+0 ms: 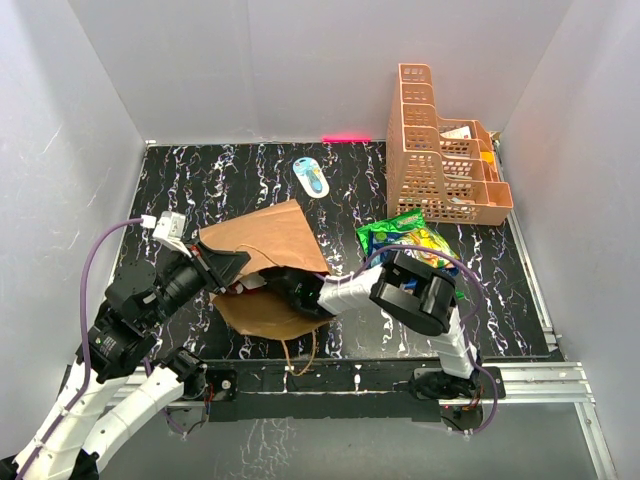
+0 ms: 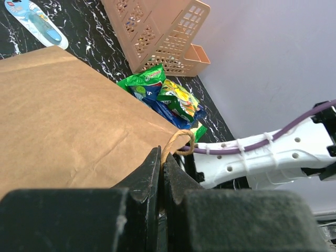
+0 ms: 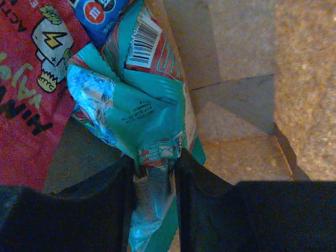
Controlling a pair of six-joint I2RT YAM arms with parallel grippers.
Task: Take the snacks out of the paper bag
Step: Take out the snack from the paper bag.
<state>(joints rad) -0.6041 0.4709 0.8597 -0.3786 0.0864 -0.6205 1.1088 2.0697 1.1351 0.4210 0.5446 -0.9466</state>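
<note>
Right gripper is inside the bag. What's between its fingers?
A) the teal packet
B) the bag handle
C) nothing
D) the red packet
A: the right wrist view shows the teal packet crumpled between the fingers of the right gripper inside the paper bag, with the red packet off to one side.

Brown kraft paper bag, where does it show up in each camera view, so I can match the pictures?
Top external: the brown kraft paper bag lies just left of centre.
Left wrist: it fills the left half, its handle held by the left gripper.
Right wrist: only its inside shows, behind the teal snack packet.
Shared landmark: the orange plastic lattice basket, in the top and left wrist views only.
</note>
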